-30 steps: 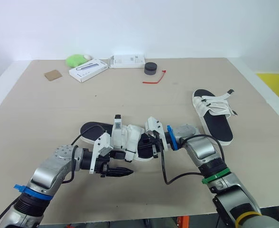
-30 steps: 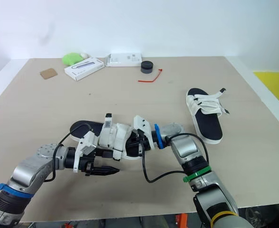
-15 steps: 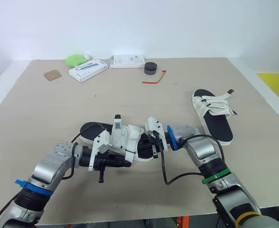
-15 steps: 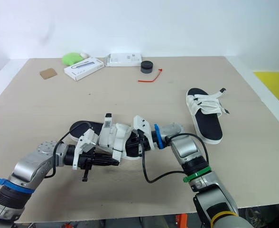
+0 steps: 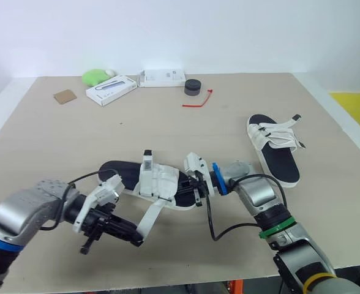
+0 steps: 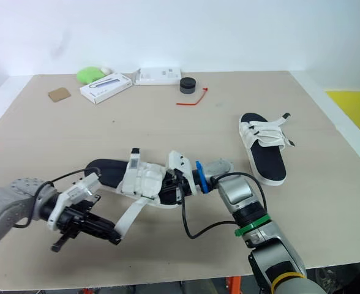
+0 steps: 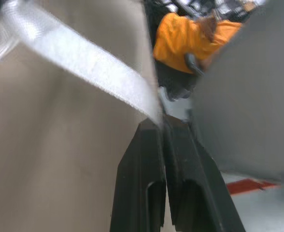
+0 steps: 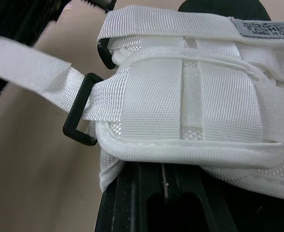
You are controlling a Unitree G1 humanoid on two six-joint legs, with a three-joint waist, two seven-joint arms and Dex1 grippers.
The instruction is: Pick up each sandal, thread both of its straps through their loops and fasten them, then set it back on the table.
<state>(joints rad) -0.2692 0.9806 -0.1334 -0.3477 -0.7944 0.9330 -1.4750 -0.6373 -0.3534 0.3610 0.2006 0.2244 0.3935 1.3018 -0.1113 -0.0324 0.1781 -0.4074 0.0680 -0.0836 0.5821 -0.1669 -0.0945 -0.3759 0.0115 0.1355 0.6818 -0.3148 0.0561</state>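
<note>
The near sandal (image 5: 158, 181), black-soled with white straps, lies in the middle of the table. My right gripper (image 5: 196, 188) is shut at its right end, the fingers (image 8: 147, 193) pinching just under the white upper. One white strap (image 5: 148, 219) runs through a black loop (image 8: 78, 126) and stretches toward the table's front. My left gripper (image 5: 134, 240) is shut on that strap's free end (image 7: 108, 72), in front of the sandal and to its left. The second sandal (image 5: 275, 150) lies at the right with its straps loose.
Along the far edge sit a green object (image 5: 96, 76), two white boxes (image 5: 111, 90) (image 5: 163, 78), a black round puck (image 5: 193, 87), a red tie (image 5: 198, 101) and a small cardboard piece (image 5: 64, 96). The table's front edge (image 5: 168, 283) is close below my left gripper.
My left gripper went from open to shut on the strap end, then drew back toward the front left, pulling the strap out long through its loop. The right gripper kept its hold.
</note>
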